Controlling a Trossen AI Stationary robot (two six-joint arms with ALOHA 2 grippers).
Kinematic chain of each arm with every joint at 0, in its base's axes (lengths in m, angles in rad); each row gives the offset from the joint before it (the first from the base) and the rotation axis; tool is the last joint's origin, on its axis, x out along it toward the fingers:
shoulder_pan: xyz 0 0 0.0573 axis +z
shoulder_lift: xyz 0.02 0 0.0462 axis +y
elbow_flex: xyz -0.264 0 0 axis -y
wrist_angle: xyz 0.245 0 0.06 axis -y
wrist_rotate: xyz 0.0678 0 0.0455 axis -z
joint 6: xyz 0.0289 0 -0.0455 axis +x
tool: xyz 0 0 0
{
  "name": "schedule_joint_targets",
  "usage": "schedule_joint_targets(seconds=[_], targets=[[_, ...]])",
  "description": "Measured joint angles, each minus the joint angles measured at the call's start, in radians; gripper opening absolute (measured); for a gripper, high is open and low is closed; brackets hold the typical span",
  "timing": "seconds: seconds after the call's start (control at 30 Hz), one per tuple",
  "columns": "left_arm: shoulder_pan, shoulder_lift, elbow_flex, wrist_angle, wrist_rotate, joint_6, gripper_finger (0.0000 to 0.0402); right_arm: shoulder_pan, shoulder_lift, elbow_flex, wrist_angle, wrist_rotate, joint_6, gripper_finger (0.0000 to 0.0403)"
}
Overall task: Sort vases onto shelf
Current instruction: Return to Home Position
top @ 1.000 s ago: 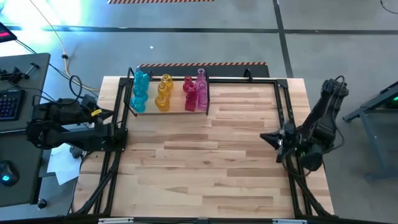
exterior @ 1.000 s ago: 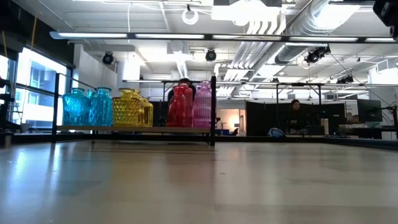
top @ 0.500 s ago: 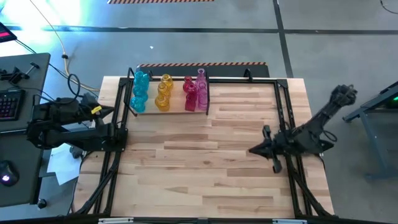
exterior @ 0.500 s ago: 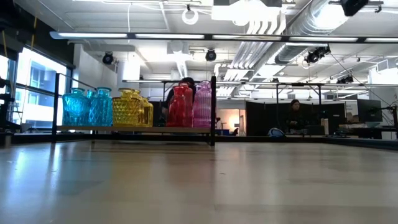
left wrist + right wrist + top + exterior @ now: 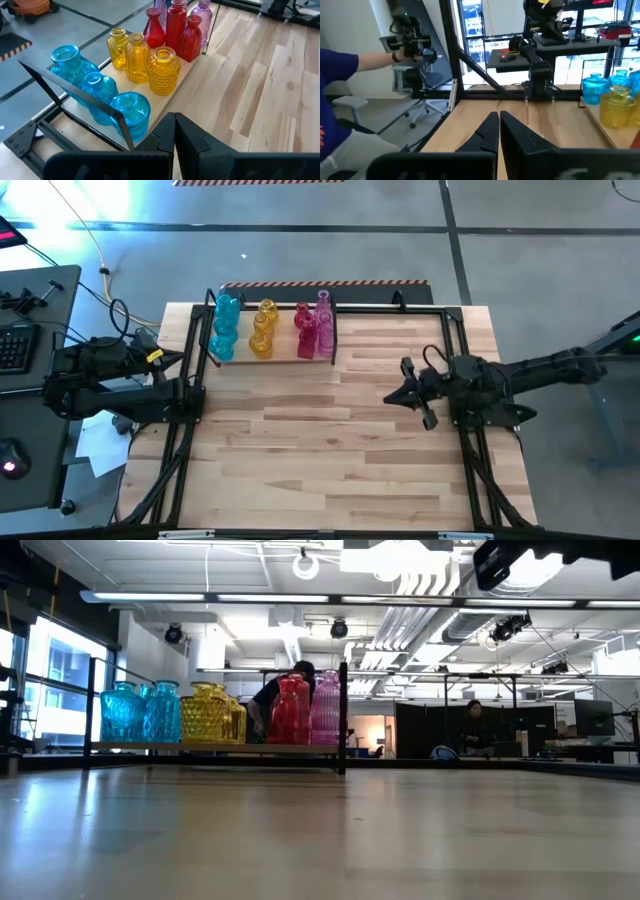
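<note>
Jaws on both grippers are pressed together with nothing between them. You see the vases [image 5: 270,330] standing on the shelf [image 5: 215,747] at the far left corner of the table [image 5: 340,450], grouped by colour: cyan, yellow, red, then pink. Your left gripper [image 5: 192,393] waits at the table's left edge, near the shelf. Your right gripper [image 5: 393,397] hangs above the table's right half, well apart from the shelf.
</note>
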Motion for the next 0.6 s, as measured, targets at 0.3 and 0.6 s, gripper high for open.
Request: schedule_joint_targets(seconds=[0.3, 0.6], targets=[[0.000, 0.000, 0.000, 0.000, 0.002, -0.087, 0.0000, -0.167, -0.048, 0.000, -0.125, -0.114, -0.032, 0.0000], [0.000, 0.000, 0.000, -0.001, 0.002, -0.051, 0.0000, -0.268, -0.251, -0.067, -0.142, -0.197, -0.067, 0.0000]])
